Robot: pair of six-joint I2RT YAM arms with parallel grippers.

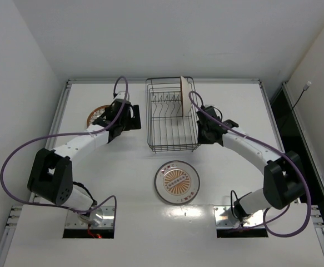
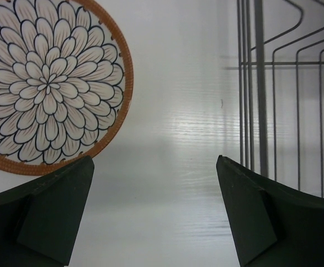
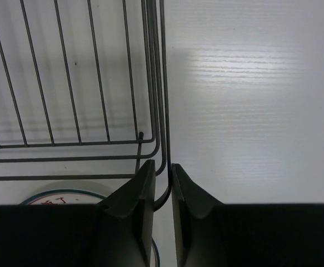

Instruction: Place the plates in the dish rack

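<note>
Right pincer clamped on the near rim wire of the dish rack, fingers hiding most of the grey-rimmed plate on the counter. Left pincer gapes wide, flower plate cut off at frame edge beside it. Third plate stands on edge inside the rack, far end.

You see a white table, faintly grained at close range, edged on its far side by a metal rail. White walls enclose it. At the right wall hangs a thin dark cable with a white plug.
</note>
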